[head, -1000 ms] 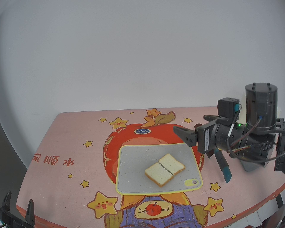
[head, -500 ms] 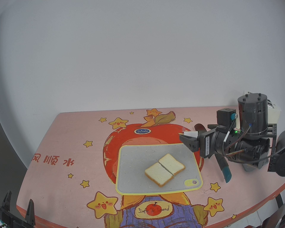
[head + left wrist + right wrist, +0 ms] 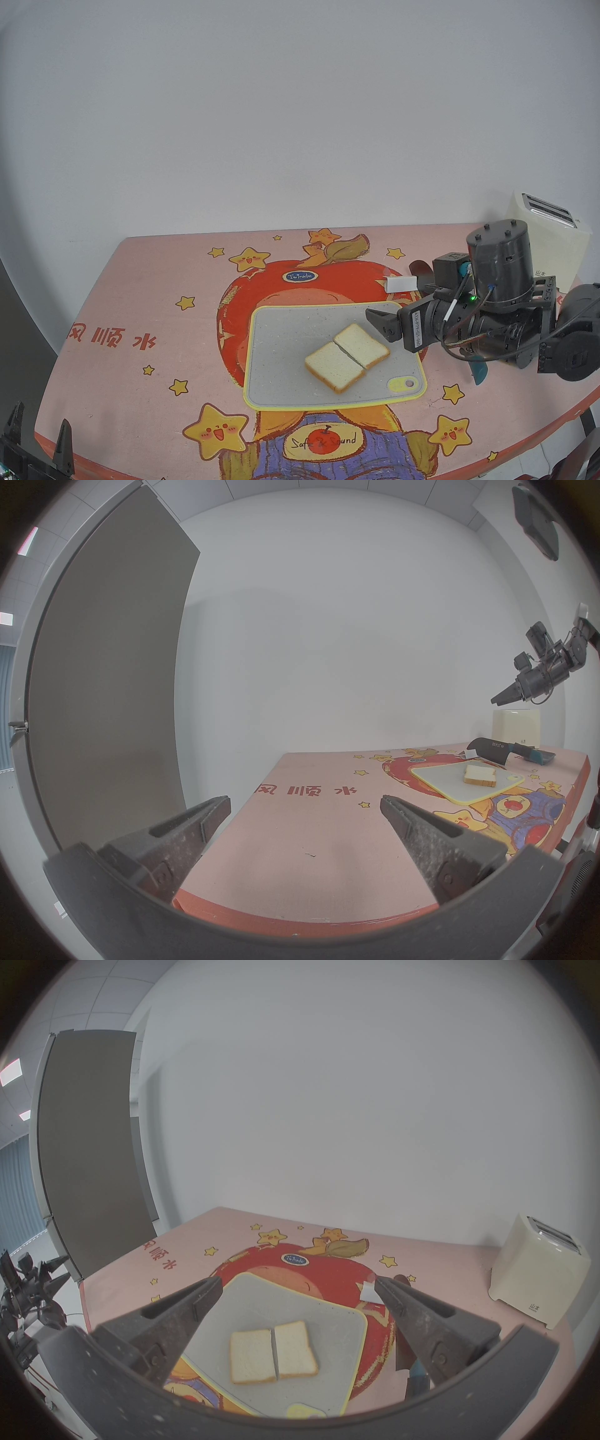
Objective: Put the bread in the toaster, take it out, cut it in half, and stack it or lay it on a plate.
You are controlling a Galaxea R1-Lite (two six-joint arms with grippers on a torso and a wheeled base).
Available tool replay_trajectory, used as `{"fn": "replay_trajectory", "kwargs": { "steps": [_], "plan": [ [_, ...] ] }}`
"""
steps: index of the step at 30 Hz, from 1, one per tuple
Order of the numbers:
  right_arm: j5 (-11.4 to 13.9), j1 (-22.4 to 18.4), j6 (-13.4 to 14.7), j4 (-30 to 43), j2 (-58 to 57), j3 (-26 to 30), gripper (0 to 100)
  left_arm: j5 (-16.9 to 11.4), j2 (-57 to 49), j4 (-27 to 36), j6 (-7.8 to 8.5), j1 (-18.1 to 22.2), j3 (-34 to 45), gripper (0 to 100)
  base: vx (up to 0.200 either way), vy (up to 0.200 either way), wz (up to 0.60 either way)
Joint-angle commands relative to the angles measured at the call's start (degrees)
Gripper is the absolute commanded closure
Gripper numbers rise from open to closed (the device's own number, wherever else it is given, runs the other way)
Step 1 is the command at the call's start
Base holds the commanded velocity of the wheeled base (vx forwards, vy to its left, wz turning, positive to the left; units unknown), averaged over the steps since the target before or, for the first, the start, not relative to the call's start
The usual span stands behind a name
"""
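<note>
Bread (image 3: 335, 366): one pale slice with a tan crust, cut through into two halves. The halves lie flat, side by side, with a thin gap along the cut. It sits right of centre on a grey cutting board (image 3: 281, 334) with a yellow rim, which lies on the pink cartoon-print desk (image 3: 156, 300).

Right wrist view: looks down on the bread (image 3: 253, 1355), so the cut line is plain, and it lies between that camera's own gripper fingers. Left wrist view: sees the bread (image 3: 480, 774) low from the side, as a small block on the board (image 3: 440, 779).

Right gripper (image 3: 376, 317): spread and empty, hanging above the board's right edge, clear of the bread. Left gripper (image 3: 305, 802): spread and empty, low off the desk's near left corner, well apart from the board.

Around: a cream toaster (image 3: 553, 240) stands at the desk's far right. A knife (image 3: 500, 747) with a dark blade and teal handle lies just beyond the board. From the head camera the right arm covers its middle, leaving the handle tip (image 3: 479, 373) showing.
</note>
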Motion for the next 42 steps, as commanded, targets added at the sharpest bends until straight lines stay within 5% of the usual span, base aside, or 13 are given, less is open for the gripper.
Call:
{"fn": "replay_trajectory", "kwargs": {
  "steps": [1, 42],
  "plan": [
    [0.0, 0.0, 0.1, 0.0, 1.4, -0.1, 0, 0.0, 0.0, 0.0, -0.01, 0.0, 0.9, 0, 0.0, 0.0, 0.0],
    [-0.7, -1.9, -0.1, -4.2, 9.2, -0.2, 0, 0.0, 0.0, 0.0, -0.01, 0.0, 0.9, 0, 0.0, 0.0, 0.0]
  ]
}}
